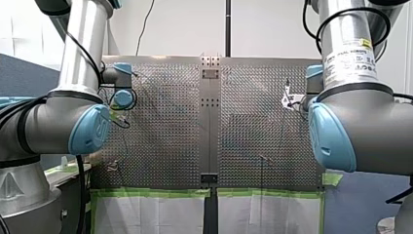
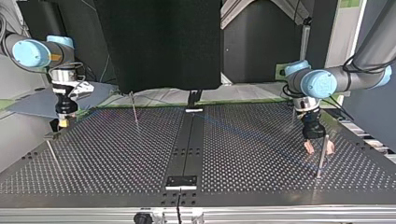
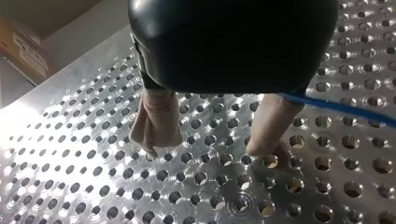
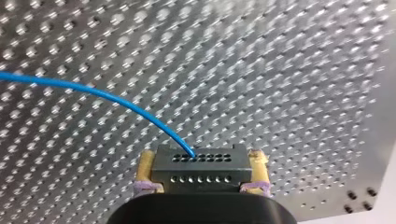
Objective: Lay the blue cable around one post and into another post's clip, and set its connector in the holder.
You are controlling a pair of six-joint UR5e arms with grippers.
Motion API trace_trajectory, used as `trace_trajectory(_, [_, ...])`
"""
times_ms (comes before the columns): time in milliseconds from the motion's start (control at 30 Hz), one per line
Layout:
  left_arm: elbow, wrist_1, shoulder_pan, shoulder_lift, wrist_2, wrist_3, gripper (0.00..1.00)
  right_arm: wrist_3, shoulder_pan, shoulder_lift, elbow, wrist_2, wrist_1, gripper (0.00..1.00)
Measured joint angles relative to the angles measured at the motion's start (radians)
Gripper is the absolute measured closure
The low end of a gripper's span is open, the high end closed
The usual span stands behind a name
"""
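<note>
In the right wrist view a black connector (image 4: pixel 201 173) with rows of small holes sits between yellow pads (image 4: pixel 145 169); my right gripper (image 4: pixel 201 161) is shut on it. The blue cable (image 4: pixel 93 91) leaves the connector and curves away over the perforated plate. At the top view's left, my right gripper (image 2: pixel 63 122) hangs just above the table's edge. My left gripper (image 2: pixel 319 148) is at that view's right, open, its beige fingers (image 3: pixel 156 123) low over the plate. The blue cable (image 3: pixel 341 108) runs beside one finger, not between them. A thin post (image 2: pixel 320 156) stands right by this gripper.
A second thin post (image 2: pixel 135 112) stands toward the far middle-left of the top view and a third (image 2: pixel 52 156) near its left edge. A dark central strip (image 2: pixel 187 140) divides the perforated table (image 2: pixel 116 154). Green tape (image 1: pixel 156 193) lines the table's edge in the front view.
</note>
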Motion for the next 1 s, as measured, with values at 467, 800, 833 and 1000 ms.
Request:
trace_trajectory(467, [0.000,-0.001,-0.001,0.000,0.000,0.001,0.00,0.005,-0.047,0.016,-0.015,-0.020,-0.007,1.00])
trace_trajectory(800, [0.000,-0.002,-0.004,0.000,0.000,0.002,0.00,-0.015,-0.063,0.014,-0.036,-0.024,0.047,1.00])
trace_trajectory(833, [0.000,-0.002,-0.004,0.000,0.000,0.002,0.00,-0.022,-0.065,0.014,-0.037,-0.024,0.050,1.00])
trace_trajectory(1000, [0.000,-0.003,-0.005,0.000,0.000,0.002,0.00,-0.023,-0.075,0.013,-0.045,-0.025,0.060,1.00])
